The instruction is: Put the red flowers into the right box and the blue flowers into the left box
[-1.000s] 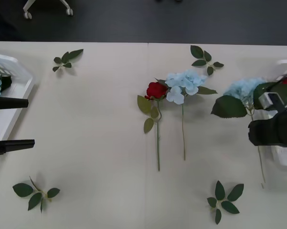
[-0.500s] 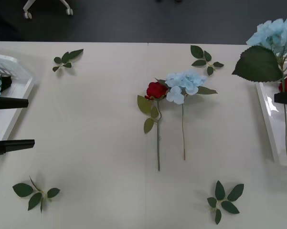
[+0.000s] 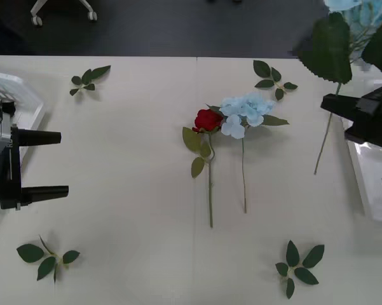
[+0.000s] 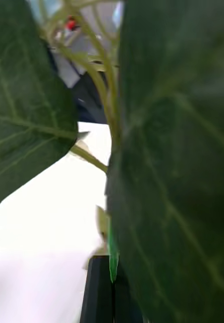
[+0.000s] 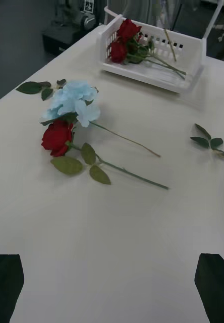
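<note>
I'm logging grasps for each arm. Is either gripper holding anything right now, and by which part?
The right gripper holds a blue flower by its thin stem, below the large leaves, lifted off the table. The left gripper is open and holds nothing.

table (image 3: 127, 190): smooth matt | right box (image 5: 157, 75): white slotted plastic | pincer fingers (image 3: 41, 136): matt black

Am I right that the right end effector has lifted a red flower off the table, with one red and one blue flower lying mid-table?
Not quite: the flower held up by the right end effector is a blue flower, pale blue petals with large dark leaves, as the front view shows. The rest holds: one red flower and another blue flower lie side by side mid-table.
</note>
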You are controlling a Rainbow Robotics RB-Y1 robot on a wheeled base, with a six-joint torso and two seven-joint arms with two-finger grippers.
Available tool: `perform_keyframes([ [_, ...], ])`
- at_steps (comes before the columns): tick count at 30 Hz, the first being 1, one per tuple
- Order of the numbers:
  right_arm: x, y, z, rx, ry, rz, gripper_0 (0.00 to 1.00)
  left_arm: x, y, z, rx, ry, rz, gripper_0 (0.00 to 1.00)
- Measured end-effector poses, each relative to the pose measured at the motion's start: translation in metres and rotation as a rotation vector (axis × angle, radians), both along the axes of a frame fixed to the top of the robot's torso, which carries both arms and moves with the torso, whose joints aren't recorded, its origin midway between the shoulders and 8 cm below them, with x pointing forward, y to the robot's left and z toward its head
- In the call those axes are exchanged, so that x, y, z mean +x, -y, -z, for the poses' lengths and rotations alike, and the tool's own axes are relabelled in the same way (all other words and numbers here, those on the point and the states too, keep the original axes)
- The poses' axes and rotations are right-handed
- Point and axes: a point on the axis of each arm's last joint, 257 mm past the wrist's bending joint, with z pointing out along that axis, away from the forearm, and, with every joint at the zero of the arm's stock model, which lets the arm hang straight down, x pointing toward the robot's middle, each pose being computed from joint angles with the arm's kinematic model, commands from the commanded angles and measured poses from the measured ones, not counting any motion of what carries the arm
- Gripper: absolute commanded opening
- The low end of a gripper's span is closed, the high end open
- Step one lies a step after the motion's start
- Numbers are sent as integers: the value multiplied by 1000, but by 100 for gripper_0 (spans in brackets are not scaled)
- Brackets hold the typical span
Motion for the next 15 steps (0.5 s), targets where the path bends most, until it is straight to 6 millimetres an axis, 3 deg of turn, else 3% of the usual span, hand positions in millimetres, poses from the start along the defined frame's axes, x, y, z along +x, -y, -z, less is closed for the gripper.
perform_keyframes([
  [8,-6,-110,-39,75,165,-215,0,5,23,-7,-148,-9,17,100],
  [15,-22,-160,-70,184,220,-300,0,17,34,2,-272,-81,24,100],
])
